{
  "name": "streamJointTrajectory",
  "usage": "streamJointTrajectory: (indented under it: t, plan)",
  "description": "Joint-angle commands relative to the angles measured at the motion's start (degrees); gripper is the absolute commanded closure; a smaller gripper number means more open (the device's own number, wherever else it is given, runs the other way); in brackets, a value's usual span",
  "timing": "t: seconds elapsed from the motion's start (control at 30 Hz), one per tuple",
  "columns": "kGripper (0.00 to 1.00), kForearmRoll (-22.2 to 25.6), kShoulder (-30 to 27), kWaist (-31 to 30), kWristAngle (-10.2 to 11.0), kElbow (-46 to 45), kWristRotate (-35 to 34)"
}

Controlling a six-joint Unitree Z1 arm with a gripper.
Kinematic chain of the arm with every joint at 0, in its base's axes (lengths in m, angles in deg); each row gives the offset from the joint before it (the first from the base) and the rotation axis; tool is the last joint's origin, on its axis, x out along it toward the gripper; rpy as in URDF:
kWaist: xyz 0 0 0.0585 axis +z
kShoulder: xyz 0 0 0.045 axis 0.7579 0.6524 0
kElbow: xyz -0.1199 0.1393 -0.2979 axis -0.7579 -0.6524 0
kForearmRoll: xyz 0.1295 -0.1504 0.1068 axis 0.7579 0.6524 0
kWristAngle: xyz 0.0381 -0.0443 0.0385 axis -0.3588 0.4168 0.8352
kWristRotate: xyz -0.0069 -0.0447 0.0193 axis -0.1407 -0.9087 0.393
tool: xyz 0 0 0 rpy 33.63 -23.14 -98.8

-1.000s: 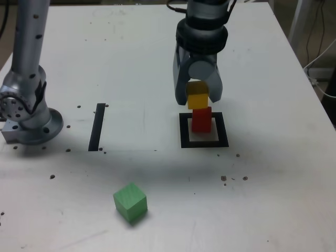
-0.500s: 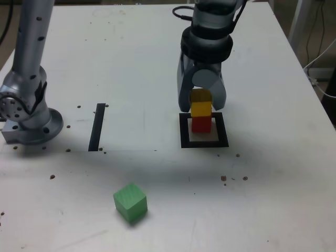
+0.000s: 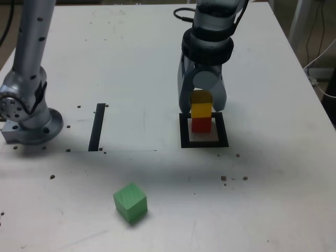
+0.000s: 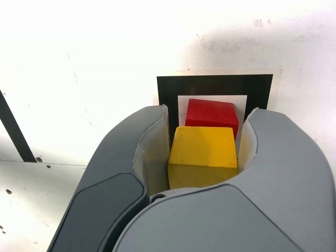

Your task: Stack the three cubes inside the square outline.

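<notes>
Having lowered since a second ago, our gripper (image 3: 202, 107) is still clamping the yellow cube (image 3: 201, 109) now resting on the red cube (image 3: 201, 124) inside the square outline (image 3: 204, 143), and we are judging it wise to release gently, edges squared.

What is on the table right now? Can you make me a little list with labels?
pincer: shut on the small yellow cube
small yellow cube: sitting on the small red cube
small red cube: inside the black tape square outline
small green cube: alone on the white table, near the front edge
stack so far: two cubes
</notes>
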Motion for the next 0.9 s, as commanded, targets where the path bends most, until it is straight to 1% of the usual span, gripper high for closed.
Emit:
streamJointTrajectory:
  t: [0.0, 0.1, 0.23, 0.33, 0.5, 0.63, 0.77, 0.87]
  plan:
    - [0.49, -0.21, 0.31, 0.01, -0.06, 0.1, 0.04]
    - [0.39, -0.72, 0.37, 0.01, -0.14, 0.02, 0.2]
    - [0.15, -1.69, 0.38, 0.03, -0.02, -0.23, 0.61]
    - [0.02, -1.83, 0.29, 0.12, 0.2, -0.54, 0.74]
    - [0.01, -1.45, -0.52, 0.18, 0.28, -1.29, 0.65]
    - [0.01, -0.18, -2.32, 0.12, 0.69, -2.02, 0.63]
    - [0.01, 1.75, -5.43, -0.46, 1.35, -3.32, 0.94]
    - [0.01, 2.91, -8.78, -1.78, 1.42, -4.82, 2.22]
